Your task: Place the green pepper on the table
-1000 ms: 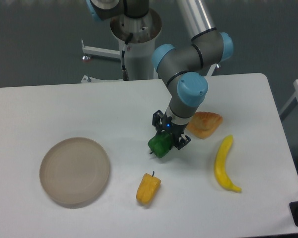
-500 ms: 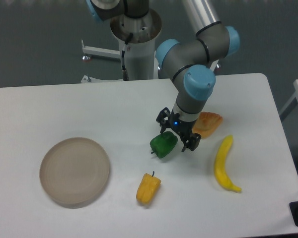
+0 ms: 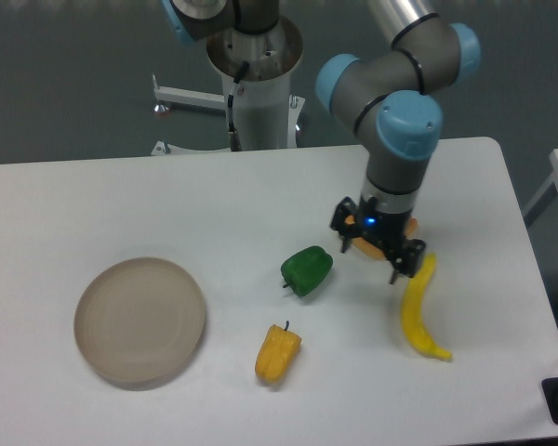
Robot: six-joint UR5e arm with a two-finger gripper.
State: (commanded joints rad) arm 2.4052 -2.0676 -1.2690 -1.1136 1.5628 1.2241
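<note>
the pepper [image 3: 307,270] lay on its side on the table [image 3: 121,195], resting free with nothing touching it. taking the pepper as landmark: the plate [image 3: 139,321] sat well to its left and a little nearer the camera, the yellow pepper [image 3: 277,353] lay near it toward the camera, the banana [image 3: 418,307] lay to its right, and the gripper [image 3: 378,247] hung to its right, apart from it, over an orange item [image 3: 388,249] mostly hidden behind the fingers. the 2 fingers stood spread with nothing between them, so the jaws were open and empty.

judgement: the pepper sat on the table as the task asks, so placement looked done; only clearing the arm seemed left.

handling, judged from appearance only: the pepper looked small, so probably light. its skin was glossy, so likely slippery under hard pads. the lobed body would give uneven contact; a grip across 2 opposing lobes at the widest part of the body should seat best. the short dark stem, pointing lower left, looked too thin to hold by. whether the pepper was stiff or soft could not be told. lying on a rounded side, it could roll if nudged.
</note>
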